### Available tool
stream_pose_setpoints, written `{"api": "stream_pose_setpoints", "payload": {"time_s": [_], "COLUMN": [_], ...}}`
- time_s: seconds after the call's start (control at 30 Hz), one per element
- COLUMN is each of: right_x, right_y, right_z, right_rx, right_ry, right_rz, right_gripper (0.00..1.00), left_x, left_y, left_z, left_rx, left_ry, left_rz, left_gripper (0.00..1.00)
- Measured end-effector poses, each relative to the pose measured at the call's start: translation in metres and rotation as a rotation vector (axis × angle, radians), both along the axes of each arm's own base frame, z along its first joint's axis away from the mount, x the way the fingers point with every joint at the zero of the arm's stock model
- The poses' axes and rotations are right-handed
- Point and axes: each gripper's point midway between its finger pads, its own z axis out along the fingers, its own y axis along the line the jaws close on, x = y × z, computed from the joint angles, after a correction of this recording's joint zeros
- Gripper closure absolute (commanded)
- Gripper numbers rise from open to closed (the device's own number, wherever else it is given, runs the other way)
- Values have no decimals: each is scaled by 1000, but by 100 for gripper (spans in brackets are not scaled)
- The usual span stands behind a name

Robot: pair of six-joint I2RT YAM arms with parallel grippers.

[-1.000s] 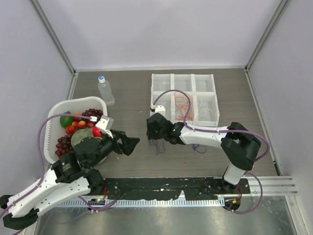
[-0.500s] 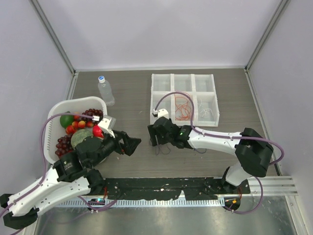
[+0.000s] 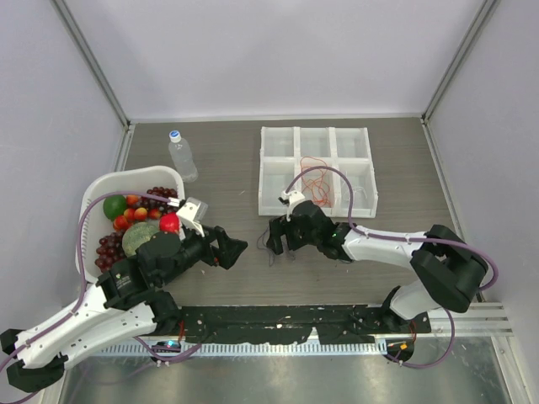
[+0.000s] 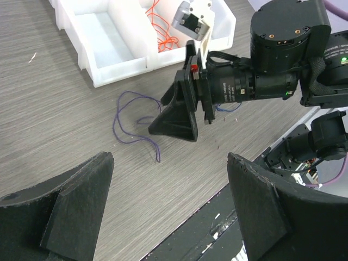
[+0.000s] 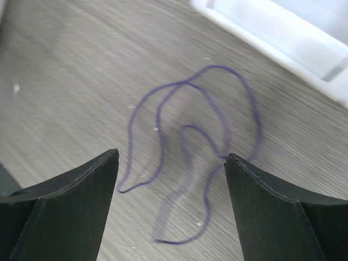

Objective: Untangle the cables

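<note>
The job looks partly done. An orange cable already lies by itself in a middle compartment of the tray. A purple cable lies loose on the table, just in front of the tray's near wall, spread in a few open loops with nothing else crossing it. The right gripper hangs directly over that cable, jaws wide apart and nothing between them. The left gripper is also spread wide and empty, pointing across at the right one from a short way off. What is left, by my reckoning, is to lift the purple cable into a compartment of its own and deal with any strand still on the table. There seems to be a second dark one near the right forearm, but it is too thin in the top view to be sure. Compared with a second ago, the right arm has drawn back from the tray edge toward the near side of the table. Its jaws, then much narrower, have opened fully, so the purple cable now rests free beneath them. The left arm has hardly shifted, and its jaws are as wide as before.
</note>
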Motion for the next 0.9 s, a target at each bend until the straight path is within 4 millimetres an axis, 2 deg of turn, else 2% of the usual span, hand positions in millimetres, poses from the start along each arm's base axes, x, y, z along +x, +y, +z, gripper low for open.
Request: {"api": "stream_pose_setpoints", "payload": {"time_s": [0.17,0.37,0.43,0.6,0.67,0.73,0.77,0.8,0.9], "right_x": [-10,-19,-21,-33,-37,-38,-37,-35,-31], "right_y": [28,38,43,61,61,53,49,45,37], "right_z": [0,-13,-12,-8,-11,-16,-18,-18,-19], "right_rx": [69,23,-27,-157,-204,-249,-264,-277,-306], "right_ry": [20,40,10,-80,-97,-100,-101,-104,-116], "right_rz": [125,159,150,132,115,87,72,52,10], "right_gripper": [16,22,30,63,67,62,55,44,38], "left_x": [-1,-2,-2,-3,-3,-3,-4,-4,-4], "left_y": [-1,-2,-2,-2,-2,-2,-3,-3,-3], "left_z": [1,1,1,1,2,1,1,1,1], "left_rx": [-9,-19,-22,-24,-24,-24,-25,-25,-26], "left_ry": [6,16,17,18,17,18,20,20,20], "left_rz": [-3,-6,-5,-7,-7,-8,-12,-14,-18], "left_gripper": [11,11,11,10,11,11,11,11,10]}}
